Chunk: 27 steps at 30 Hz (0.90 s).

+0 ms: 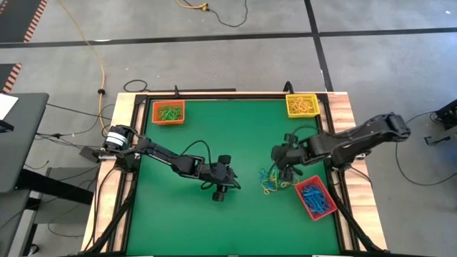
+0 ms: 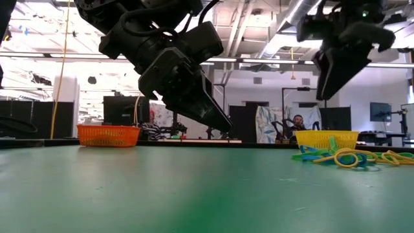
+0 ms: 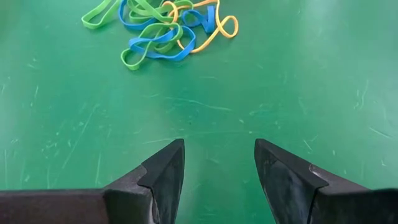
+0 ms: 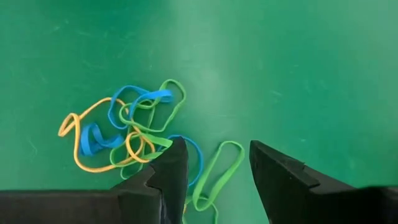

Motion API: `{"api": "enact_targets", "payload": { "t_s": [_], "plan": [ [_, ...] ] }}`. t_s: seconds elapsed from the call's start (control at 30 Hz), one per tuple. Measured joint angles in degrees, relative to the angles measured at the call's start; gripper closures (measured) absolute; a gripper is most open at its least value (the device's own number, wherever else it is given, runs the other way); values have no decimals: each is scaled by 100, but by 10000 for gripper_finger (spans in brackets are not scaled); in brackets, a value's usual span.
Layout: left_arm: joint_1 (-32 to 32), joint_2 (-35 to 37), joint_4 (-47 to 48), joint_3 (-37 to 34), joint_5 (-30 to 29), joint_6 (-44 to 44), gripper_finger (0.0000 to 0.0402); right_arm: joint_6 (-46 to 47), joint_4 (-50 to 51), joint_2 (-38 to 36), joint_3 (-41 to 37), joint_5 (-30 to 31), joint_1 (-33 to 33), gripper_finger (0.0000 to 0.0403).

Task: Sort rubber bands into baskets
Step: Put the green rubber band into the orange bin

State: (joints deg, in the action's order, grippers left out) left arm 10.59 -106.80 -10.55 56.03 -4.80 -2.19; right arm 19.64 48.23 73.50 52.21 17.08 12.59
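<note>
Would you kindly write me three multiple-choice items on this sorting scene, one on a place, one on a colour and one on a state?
1. Where does the loose pile of rubber bands lie?
A. Beside the red basket
B. Inside the orange basket
C. On the floor

2. Which colour of bands fills the orange basket?
A. Blue
B. Green
C. Yellow

3. How does the right gripper stand?
A. Shut on a band
B. Open and empty, above the pile
C. Resting inside the yellow basket

Answers: 1 A, the high view shows the pile on the green mat left of the red basket. 2 B, only green shows inside it. 3 B, its wrist view shows spread fingers holding nothing.
</note>
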Motion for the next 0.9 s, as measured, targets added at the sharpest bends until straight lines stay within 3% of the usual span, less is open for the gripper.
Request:
{"api": "enact_targets", "payload": {
  "t_s": [0.43, 0.9],
  "plan": [
    [0, 0, -7, 0, -2, 34, 216, -108, -25, 1194, 0, -295, 173, 205],
    [0, 0, -22, 0, -5, 32, 216, -216, -419, 1566, -2, -423, 165, 205]
  ]
}}
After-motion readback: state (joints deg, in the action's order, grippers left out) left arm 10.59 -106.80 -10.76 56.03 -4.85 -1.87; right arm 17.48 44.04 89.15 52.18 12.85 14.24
